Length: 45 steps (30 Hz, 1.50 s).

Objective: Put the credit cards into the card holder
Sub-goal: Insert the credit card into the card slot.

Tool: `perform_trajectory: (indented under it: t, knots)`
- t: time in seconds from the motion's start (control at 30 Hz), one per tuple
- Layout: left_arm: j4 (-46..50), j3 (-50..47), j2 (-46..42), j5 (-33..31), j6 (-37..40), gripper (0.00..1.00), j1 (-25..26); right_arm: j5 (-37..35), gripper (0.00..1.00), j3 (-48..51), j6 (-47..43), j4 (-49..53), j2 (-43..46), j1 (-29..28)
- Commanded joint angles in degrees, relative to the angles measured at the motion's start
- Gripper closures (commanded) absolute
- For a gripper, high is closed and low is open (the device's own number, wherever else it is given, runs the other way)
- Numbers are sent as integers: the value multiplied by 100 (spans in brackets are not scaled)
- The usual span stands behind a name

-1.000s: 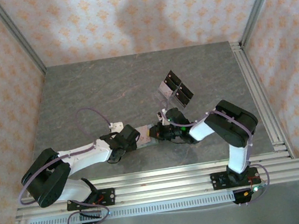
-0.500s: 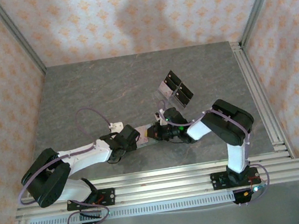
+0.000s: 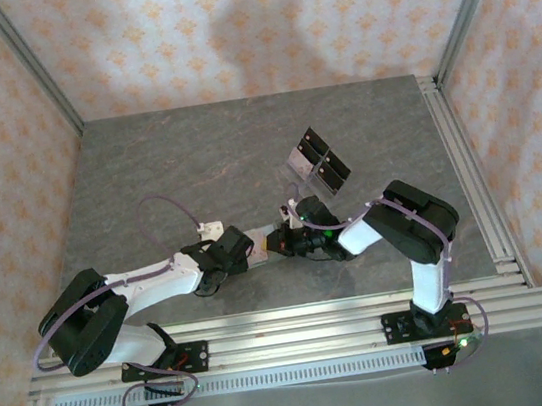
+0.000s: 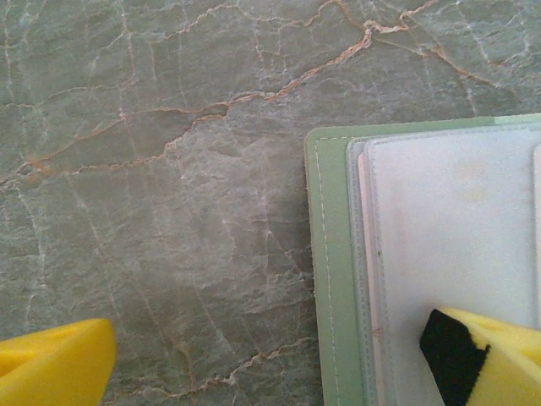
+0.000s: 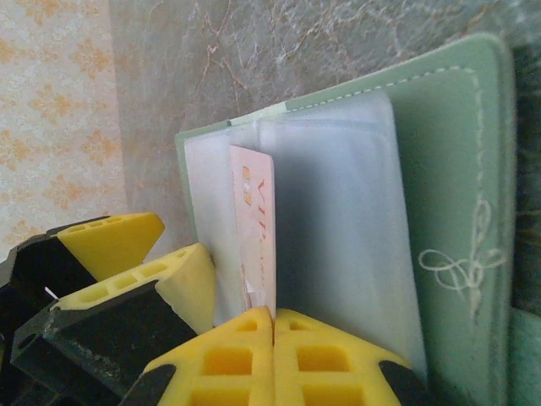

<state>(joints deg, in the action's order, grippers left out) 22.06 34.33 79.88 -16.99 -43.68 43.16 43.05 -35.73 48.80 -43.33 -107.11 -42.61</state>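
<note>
Spread open on the table (image 4: 169, 211) between both arms: sage-green card holder (image 5: 456, 169), stitched edge, frosted sleeves. Part-way into a sleeve: pale pink credit card (image 5: 254, 228) lettered VIP, pinched in the clenched right pincer (image 5: 273, 338), lower end hidden. Left pincer (image 4: 270, 364) released wide, one fingertip (image 4: 486, 355) on the holder's inner page, cut off by the frame.

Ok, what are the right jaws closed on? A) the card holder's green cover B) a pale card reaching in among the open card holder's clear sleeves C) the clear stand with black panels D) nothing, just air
B: in the right wrist view the right jaws meet on the near end of a pale card, its far end lying among the clear sleeves of the open card holder.
</note>
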Motion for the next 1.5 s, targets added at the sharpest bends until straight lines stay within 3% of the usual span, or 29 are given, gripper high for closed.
perform_trajectory:
  t: [0.0, 0.67, 1.0, 1.27, 1.47]
  knots:
    - [288, -216, 37, -67, -9, 4, 35, -39, 100, 111, -186, 241, 153, -54]
    - [263, -243, -32, -42, -9, 4, 35, 186, 100, -648, -273, 698, -347, -142]
    - [885, 162, -710, -335, -303, 2, -43, 142, 100, -849, -497, 1240, -264, -142]
    - [1305, 333, -926, -387, -369, 2, -392, -57, 66, -1051, -949, 2223, 142, -147]
    - [1222, 208, -984, -300, -369, 1, -573, -516, 55, -1585, -1770, 3964, 644, -142]
